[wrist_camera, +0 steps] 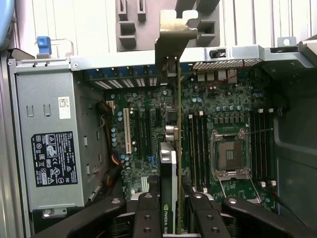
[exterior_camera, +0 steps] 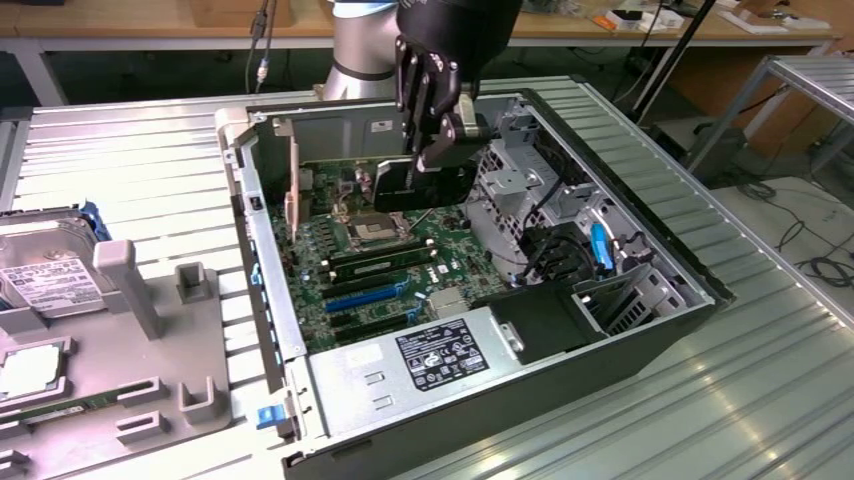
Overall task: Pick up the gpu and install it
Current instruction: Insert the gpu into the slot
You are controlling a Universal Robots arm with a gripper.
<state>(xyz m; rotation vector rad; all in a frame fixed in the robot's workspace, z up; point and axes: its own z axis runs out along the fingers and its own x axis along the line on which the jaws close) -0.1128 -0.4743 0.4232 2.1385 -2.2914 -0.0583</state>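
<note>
The ribbed metal counter (exterior_camera: 147, 150) carries an open computer case (exterior_camera: 641, 340). A wooden counter (exterior_camera: 160, 20) runs along the far side of the room. In the case lie a green motherboard (exterior_camera: 387, 250) and, at the near end, a labelled power supply (exterior_camera: 447, 355). The end effector (exterior_camera: 441, 150) is clamped on the gpu (exterior_camera: 400, 185), held on edge over the motherboard. At the exterior view's left, a grey tray (exterior_camera: 147, 340) holds a hard drive (exterior_camera: 40, 280).

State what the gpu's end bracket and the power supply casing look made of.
gpu end bracket: sheet metal, seemingly; bent tab with a glossy, yellowish sheen. Power supply casing: likely bare steel or aluminium sheet; dull grey, with stamped slots, folded edges and a printed label stuck on.
</note>
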